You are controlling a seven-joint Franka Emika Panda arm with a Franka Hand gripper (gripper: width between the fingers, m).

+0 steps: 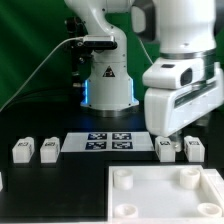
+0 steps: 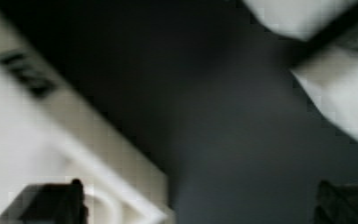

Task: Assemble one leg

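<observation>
Nearest the camera lies the white panel (image 1: 160,196), and behind it on the table (image 1: 60,185) my pincer (image 1: 165,134), spread wide and empty, hangs over the leg (image 1: 166,151) at the exterior view's right of the marker board (image 1: 108,142); I judge this the approach, wanting descent, then closing.

black table (image 1: 60,190) with marker board (image 1: 108,141), white panel (image 1: 160,200) and four legs (image 1: 21,150) (image 1: 47,148) (image 1: 167,151) (image 1: 194,149)

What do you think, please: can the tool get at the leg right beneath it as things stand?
Probably yes. The tool hangs open just above that leg with nothing between them; the neighbouring leg stands apart to the exterior view's left, and the white panel lies nearer the camera.
</observation>
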